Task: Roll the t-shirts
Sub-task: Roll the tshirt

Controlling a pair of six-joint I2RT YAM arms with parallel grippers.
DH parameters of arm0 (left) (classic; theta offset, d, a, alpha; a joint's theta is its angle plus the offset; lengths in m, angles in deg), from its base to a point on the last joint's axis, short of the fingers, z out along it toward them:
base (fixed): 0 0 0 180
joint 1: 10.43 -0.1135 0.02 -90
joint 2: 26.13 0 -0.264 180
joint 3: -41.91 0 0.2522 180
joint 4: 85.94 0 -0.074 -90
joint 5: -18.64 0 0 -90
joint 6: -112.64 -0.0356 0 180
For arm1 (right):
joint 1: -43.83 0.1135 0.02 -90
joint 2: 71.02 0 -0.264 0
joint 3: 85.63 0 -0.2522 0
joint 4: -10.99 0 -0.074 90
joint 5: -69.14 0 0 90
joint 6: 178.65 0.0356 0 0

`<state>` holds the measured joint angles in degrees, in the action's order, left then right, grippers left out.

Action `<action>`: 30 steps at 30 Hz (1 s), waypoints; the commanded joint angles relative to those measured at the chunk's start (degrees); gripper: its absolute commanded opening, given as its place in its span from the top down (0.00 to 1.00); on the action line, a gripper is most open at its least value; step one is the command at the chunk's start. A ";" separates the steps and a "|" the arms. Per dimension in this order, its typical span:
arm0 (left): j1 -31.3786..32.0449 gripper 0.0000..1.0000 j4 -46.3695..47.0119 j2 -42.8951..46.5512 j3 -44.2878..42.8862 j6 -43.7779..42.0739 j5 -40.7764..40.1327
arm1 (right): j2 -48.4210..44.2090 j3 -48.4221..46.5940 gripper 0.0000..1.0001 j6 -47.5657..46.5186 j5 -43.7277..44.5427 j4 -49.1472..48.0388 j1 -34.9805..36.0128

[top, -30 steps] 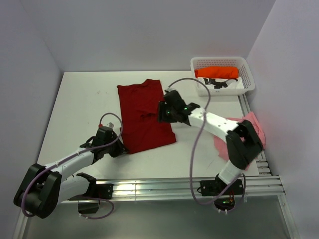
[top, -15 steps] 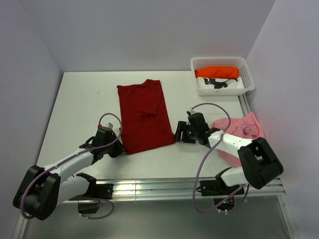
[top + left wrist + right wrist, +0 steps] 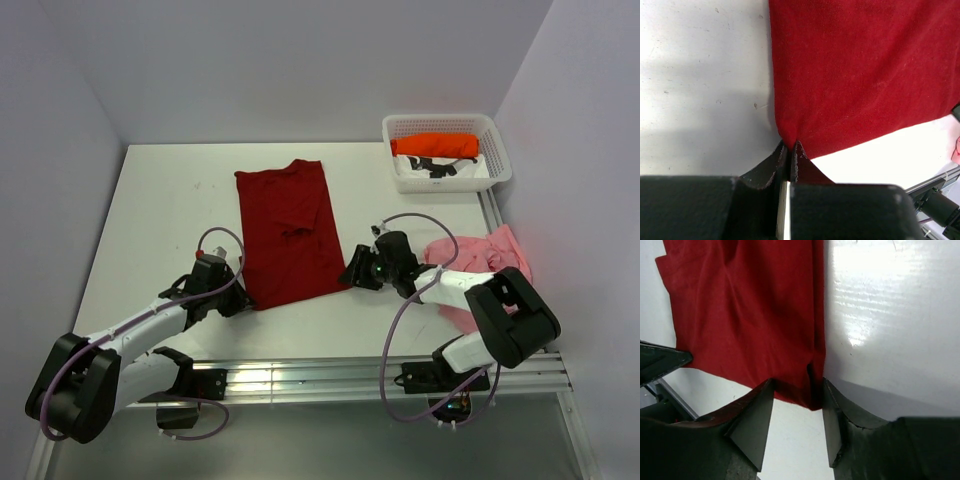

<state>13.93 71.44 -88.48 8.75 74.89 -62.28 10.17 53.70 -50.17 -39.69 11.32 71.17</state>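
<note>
Left gripper: jaws clenched on near-left corner of dark red t-shirt, cloth puckered at pinch. Right gripper: jaws released, straddling near-right corner, nothing clamped. Shirt lies flat on counter, running away from arms.

Risks:
- Right jaws could catch top layer only, or slip off hem.
- Uneven grips would skew roll.
- Pink t-shirt crumpled just beside right arm; arm or cable could drag it.

Orange t-shirt far off in white basket.

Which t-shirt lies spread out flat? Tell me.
The dark red t-shirt, laid out flat in the middle. The pink t-shirt lies crumpled at the right edge; the orange t-shirt sits in the basket.
</note>
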 commanded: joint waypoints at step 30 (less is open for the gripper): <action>0.16 0.99 -19.44 7.94 -10.49 3.73 8.23 | -15.70 -1.74 1.00 -2.89 -1.30 27.32 -0.35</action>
<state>13.99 53.71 -82.36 -0.91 77.40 -55.70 -2.81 52.78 -51.70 -40.26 34.86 71.14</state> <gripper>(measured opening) 0.077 0.010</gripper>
